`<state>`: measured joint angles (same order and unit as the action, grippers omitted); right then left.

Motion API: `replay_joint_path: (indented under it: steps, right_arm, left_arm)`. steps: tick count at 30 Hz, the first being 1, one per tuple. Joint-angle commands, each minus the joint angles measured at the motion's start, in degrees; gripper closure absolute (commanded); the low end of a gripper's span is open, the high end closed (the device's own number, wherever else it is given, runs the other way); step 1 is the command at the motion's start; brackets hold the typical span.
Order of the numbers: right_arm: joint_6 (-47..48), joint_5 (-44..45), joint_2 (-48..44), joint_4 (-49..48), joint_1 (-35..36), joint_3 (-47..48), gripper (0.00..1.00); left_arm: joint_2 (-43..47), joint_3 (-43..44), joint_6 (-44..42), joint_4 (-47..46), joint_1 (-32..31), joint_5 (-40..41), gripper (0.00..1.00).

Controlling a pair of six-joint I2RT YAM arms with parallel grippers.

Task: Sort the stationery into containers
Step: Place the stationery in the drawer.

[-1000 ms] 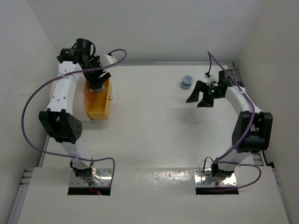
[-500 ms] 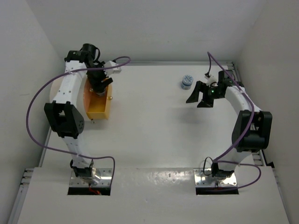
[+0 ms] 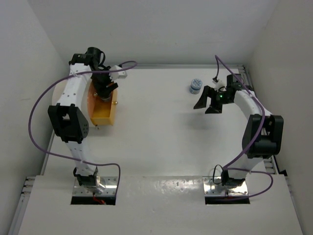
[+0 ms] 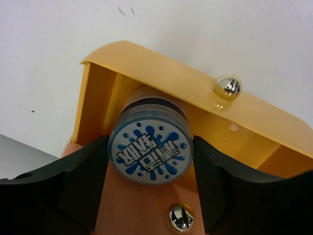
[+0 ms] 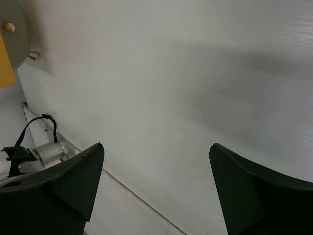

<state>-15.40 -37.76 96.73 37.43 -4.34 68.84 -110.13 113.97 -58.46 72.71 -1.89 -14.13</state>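
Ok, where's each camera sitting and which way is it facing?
Top external: above and behind the bases, looking down on the table; both arms whole.
Left wrist: looks into the orange drawer; left end effector grips the round piece.
Right wrist: looks across the table; right end effector open.
Shared: top and left wrist show the drawer.

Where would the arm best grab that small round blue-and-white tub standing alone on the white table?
Probably by its curved side wall, coming straight down from above: the small round blue-and-white tub stands upright, round face up, nothing touching it.
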Motion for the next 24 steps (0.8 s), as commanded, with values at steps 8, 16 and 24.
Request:
replay_joint_path:
  steps: [8, 16, 24]
  right_arm:
    - [1.1, -0.9, 0.3, -0.7, 0.8, 3.8, 0.12]
    - [0.9, 0.4, 0.5, -0.9, 1.2, 4.5, 0.11]
    - [0.6, 1.0, 0.6, -0.9, 1.3, 5.6, 0.11]
  left_arm:
    - [0.2, -1.0, -1.1, -2.7, 0.7, 0.3, 0.71]
    - [0.5, 1.2, -1.0, -2.7, 0.6, 1.7, 0.45]
    - [2.0, 1.7, -1.5, -2.7, 0.1, 1.7, 0.36]
